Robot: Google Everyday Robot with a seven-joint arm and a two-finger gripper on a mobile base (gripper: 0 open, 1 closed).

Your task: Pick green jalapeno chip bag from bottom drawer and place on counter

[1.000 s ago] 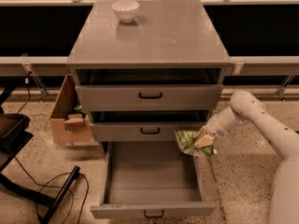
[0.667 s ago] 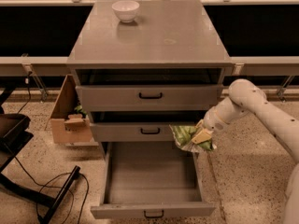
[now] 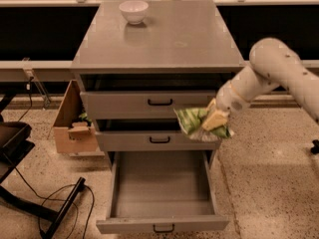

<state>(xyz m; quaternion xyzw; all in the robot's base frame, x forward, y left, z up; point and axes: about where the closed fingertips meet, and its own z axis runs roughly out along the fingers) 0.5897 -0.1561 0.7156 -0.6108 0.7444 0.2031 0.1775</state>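
The green jalapeno chip bag (image 3: pixel 194 123), green and white and wrinkly, hangs in the air in front of the right end of the two upper drawers. My gripper (image 3: pixel 215 118) is shut on its right side, at the end of my white arm that comes in from the right. The bottom drawer (image 3: pixel 160 193) is pulled wide open below and its inside shows nothing in it. The counter (image 3: pixel 164 39), the flat grey cabinet top, lies above and behind the bag.
A white bowl (image 3: pixel 133 11) stands at the counter's back left. A cardboard box (image 3: pixel 74 123) sits on the floor left of the cabinet. A black chair base and cables (image 3: pixel 45 203) lie at the lower left. Speckled floor lies to the right.
My gripper has lifted the chip bag upward and slightly left, from beside the middle drawer's lower edge to the level of the top and middle drawer fronts. The arm has risen with it.
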